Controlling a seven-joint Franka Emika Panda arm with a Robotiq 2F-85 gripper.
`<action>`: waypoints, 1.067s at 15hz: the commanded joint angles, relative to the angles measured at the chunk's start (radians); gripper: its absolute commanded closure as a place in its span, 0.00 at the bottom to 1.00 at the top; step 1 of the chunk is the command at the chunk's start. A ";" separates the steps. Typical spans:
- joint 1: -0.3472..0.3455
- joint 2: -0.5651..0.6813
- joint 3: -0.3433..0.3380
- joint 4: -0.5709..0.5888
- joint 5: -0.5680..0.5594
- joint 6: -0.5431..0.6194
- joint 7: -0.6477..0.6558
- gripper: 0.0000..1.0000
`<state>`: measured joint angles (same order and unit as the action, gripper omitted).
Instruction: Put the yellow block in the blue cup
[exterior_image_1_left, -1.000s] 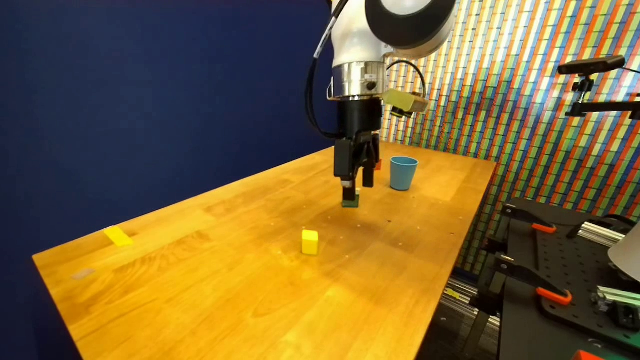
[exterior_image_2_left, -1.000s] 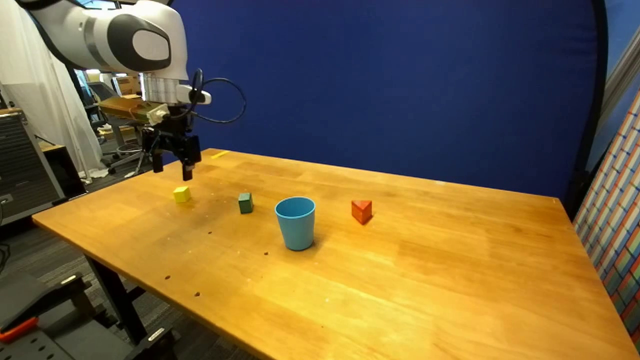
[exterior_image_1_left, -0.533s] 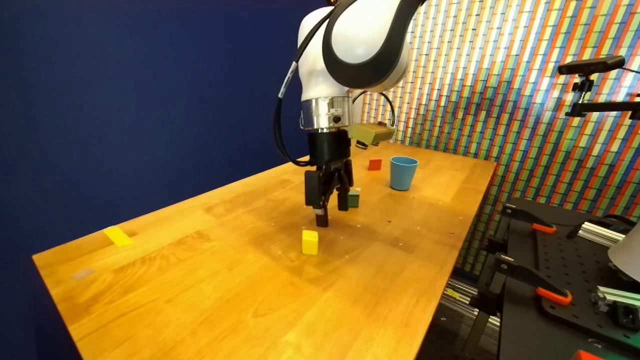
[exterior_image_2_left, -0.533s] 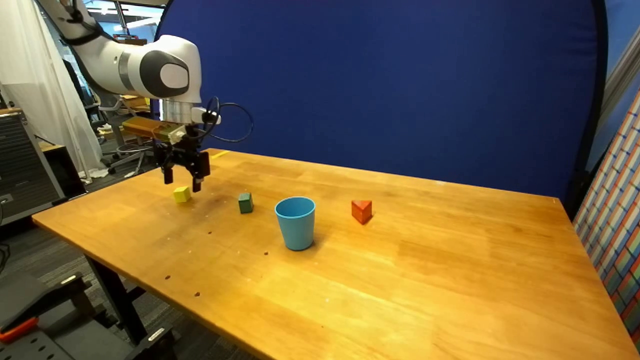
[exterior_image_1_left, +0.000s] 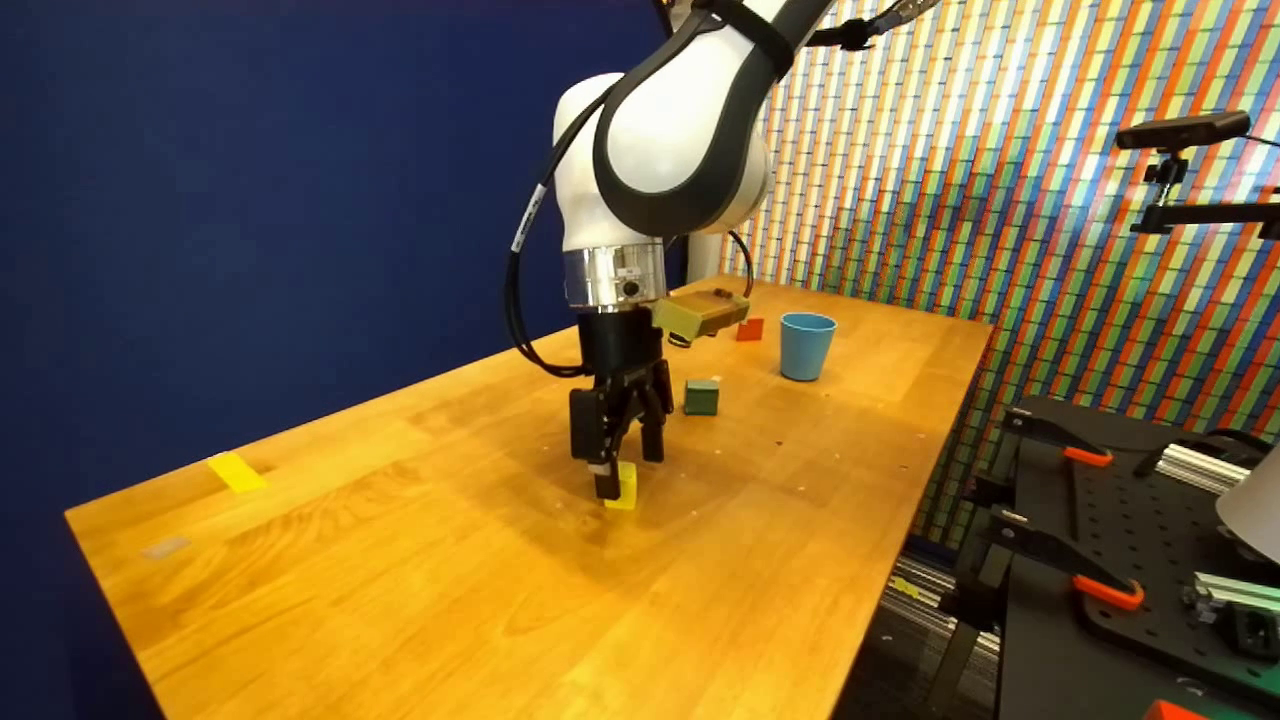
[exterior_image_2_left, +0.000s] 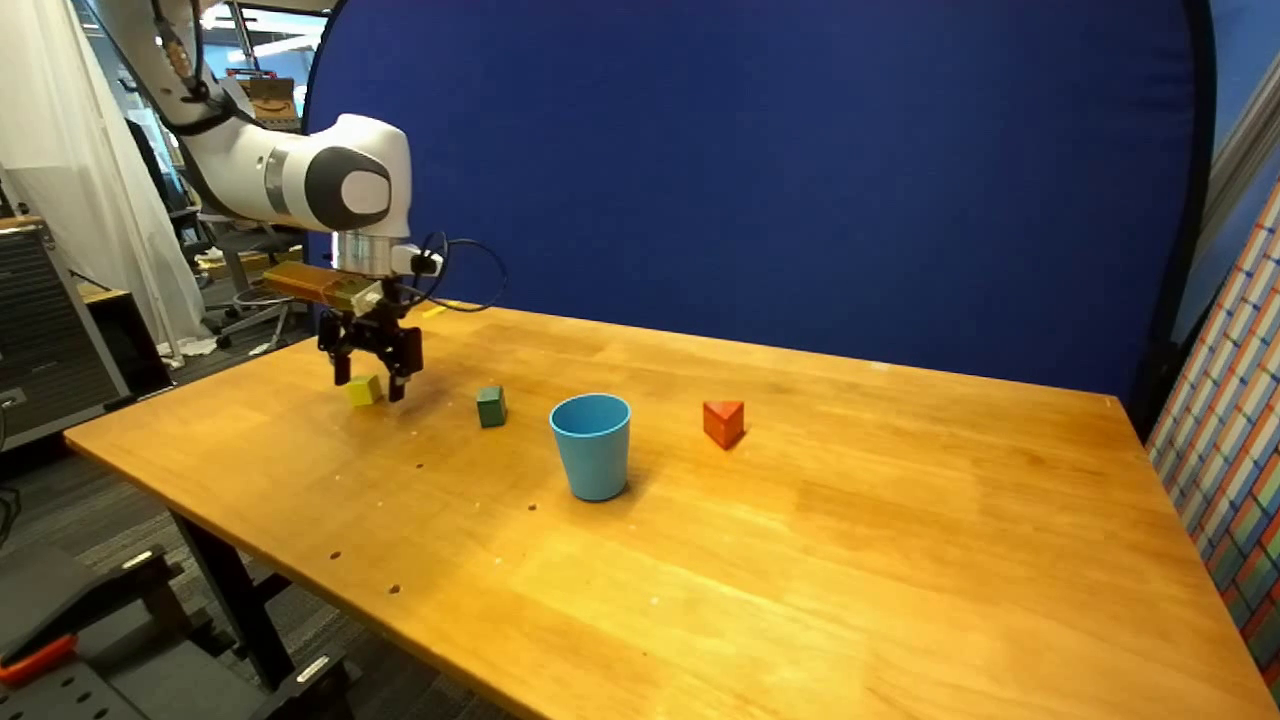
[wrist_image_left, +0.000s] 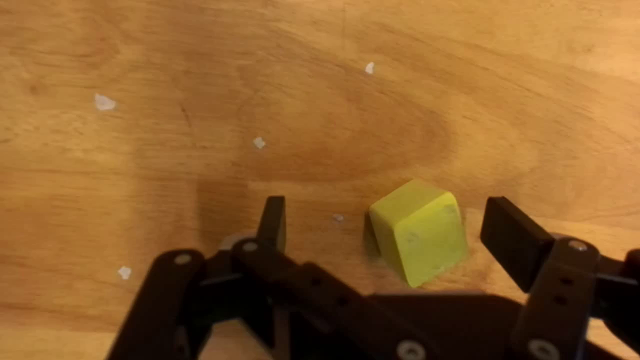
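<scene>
Two fingers (wrist_image_left: 516, 242) spread wide, claw (wrist_image_left: 387, 220) straddles the yellow block (wrist_image_left: 420, 235), probably to pinch it next. Cup (exterior_image_2_left: 595, 457) sits mouth-up, I guess for easy dropping.

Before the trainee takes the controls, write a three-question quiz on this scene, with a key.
1. True or false: in the wrist view, the end effector is open, with a gap on each side of the yellow block.
2. In an exterior view, what colour is the block with a triangular top: a) green, b) red, c) yellow?
3. To bring the yellow block to the blue cup, what move likely comes next?

Key: 1. True. 2. b. 3. Probably closing on the yellow block, perhaps after centring.
</scene>
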<state>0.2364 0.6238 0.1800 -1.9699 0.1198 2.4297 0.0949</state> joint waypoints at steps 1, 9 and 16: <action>0.015 0.047 0.002 0.068 -0.014 -0.007 0.000 0.25; -0.003 -0.125 -0.056 -0.114 -0.018 0.014 0.077 0.81; -0.038 -0.424 -0.260 -0.343 -0.175 0.023 0.306 0.83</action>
<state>0.2213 0.3600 -0.0232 -2.1902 0.0285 2.4319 0.2988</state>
